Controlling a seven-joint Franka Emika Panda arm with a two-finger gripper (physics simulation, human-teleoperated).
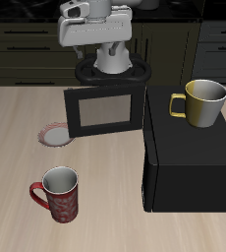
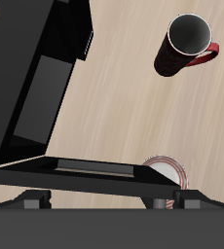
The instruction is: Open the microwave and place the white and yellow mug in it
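Note:
The microwave [image 1: 189,157] is a big black box near the table's front edge. Its door [image 1: 105,110] with the dark window stands swung wide open. The white and yellow mug [image 1: 205,101] stands upright on top of the microwave, at the back. My gripper [image 2: 99,201] is open and empty, high above the open door's edge [image 2: 85,173], touching nothing. The microwave body also shows in the wrist view [image 2: 36,68]. In the exterior view the arm's white hand [image 1: 95,25] shows, above the door; its fingers are visible.
A red patterned mug [image 1: 58,192] stands upright near the table's front edge, also seen in the wrist view [image 2: 187,44]. A small white plate with a red rim [image 1: 54,134] lies beside the open door. The robot's base [image 1: 110,71] stands behind the door.

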